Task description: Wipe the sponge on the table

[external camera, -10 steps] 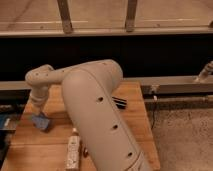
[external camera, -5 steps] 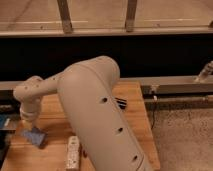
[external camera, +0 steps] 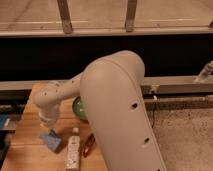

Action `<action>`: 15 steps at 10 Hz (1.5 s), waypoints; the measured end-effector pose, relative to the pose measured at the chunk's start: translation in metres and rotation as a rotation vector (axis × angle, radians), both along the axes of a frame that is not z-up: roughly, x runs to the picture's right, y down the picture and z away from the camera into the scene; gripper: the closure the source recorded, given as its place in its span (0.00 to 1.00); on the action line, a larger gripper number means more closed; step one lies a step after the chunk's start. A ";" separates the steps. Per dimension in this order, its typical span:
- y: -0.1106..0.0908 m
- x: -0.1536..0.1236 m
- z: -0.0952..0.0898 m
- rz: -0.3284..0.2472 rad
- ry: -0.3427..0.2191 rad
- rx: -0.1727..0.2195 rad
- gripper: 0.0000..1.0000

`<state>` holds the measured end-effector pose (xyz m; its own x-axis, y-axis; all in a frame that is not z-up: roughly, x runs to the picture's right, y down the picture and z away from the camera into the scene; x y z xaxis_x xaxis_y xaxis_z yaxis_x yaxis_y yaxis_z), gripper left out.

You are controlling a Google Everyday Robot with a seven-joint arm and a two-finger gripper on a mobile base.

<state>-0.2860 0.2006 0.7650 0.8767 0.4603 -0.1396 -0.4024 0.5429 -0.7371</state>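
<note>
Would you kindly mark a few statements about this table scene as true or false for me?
1. The tool is over the left part of the table, shut on the sponge. True.
2. The sponge rests on the green plate. False: it sits on bare wood, nearer the camera than the plate and to its left.
3. A white bottle lies just right of the sponge. True.
4. The red item sits left of the sponge. False: it lies right of the white bottle.
</note>
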 end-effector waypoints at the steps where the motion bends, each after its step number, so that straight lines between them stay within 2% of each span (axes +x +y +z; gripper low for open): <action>1: -0.013 0.013 0.015 0.000 0.031 0.002 1.00; 3: -0.033 0.017 0.038 -0.008 0.060 0.001 1.00; 5: -0.050 0.005 0.057 -0.018 0.061 0.004 1.00; 6: -0.060 -0.013 0.064 -0.031 0.045 0.010 1.00; 8: -0.068 -0.051 0.061 -0.102 -0.016 0.032 1.00; 10: -0.058 -0.076 0.047 -0.162 -0.071 0.042 1.00; 12: -0.029 -0.110 0.022 -0.224 -0.146 0.033 1.00; 14: -0.005 -0.115 0.009 -0.243 -0.169 0.012 1.00; 15: 0.010 -0.111 0.001 -0.229 -0.162 -0.005 1.00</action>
<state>-0.3970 0.2105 0.7655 0.9688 0.2475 0.0088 -0.1467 0.6019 -0.7850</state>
